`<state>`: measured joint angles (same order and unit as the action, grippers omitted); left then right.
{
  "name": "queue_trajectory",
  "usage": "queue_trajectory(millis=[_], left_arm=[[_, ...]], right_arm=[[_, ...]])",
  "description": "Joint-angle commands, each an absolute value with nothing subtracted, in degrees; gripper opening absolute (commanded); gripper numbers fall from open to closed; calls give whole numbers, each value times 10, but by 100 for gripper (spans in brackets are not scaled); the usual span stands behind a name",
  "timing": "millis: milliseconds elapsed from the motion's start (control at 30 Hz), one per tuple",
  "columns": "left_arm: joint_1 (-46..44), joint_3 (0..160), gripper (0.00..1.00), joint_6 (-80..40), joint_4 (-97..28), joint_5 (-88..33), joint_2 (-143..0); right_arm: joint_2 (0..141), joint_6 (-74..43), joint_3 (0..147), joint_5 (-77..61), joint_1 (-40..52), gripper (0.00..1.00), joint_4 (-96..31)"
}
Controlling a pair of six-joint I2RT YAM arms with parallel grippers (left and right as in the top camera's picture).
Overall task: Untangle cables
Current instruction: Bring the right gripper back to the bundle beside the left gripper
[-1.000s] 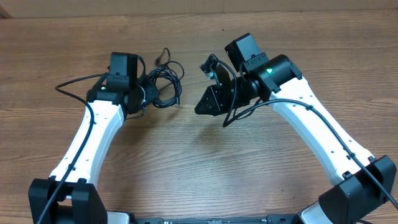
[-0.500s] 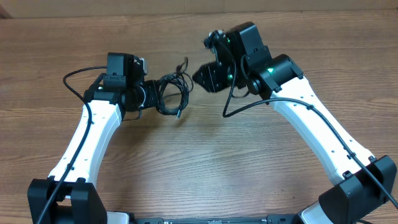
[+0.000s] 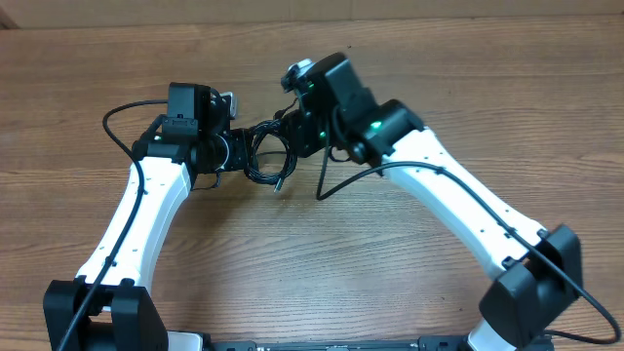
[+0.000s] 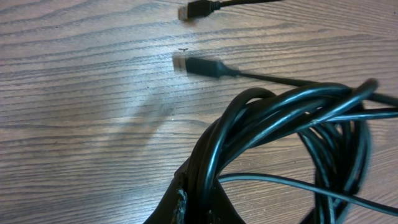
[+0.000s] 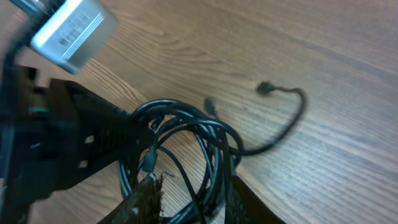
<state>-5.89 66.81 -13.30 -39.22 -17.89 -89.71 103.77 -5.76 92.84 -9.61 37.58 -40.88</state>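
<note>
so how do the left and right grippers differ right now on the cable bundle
The left gripper is shut on the cables, clamping the bundle; the right gripper is open, straddling some strands. The left gripper reaches in from the bundle's left, the right gripper from its right. Both meet at the same tangle.

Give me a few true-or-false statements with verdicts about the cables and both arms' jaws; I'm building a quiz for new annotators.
1. The left jaws are shut on the tangled bundle of thin black cables. True.
2. The right jaws are clamped on a plug. False: they stand open, astride loops of the bundle.
3. Two small dark plugs hang loose over the brown wooden table. True.
4. The cables lie straight and separate. False: they are coiled together.
</note>
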Motion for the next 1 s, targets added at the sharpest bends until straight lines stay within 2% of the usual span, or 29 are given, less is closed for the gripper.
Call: queue_trajectory(millis=[0, 600, 967], left_arm=[[-61, 674, 4, -124, -388, -196, -900], [-61, 674, 4, -124, -389, -196, -900], [-61, 674, 4, -124, -390, -196, -900]], right_arm=[[1037, -55, 929, -60, 383, 32, -401], [1065, -60, 929, -34, 382, 32, -371], [1084, -79, 929, -35, 382, 21, -377]])
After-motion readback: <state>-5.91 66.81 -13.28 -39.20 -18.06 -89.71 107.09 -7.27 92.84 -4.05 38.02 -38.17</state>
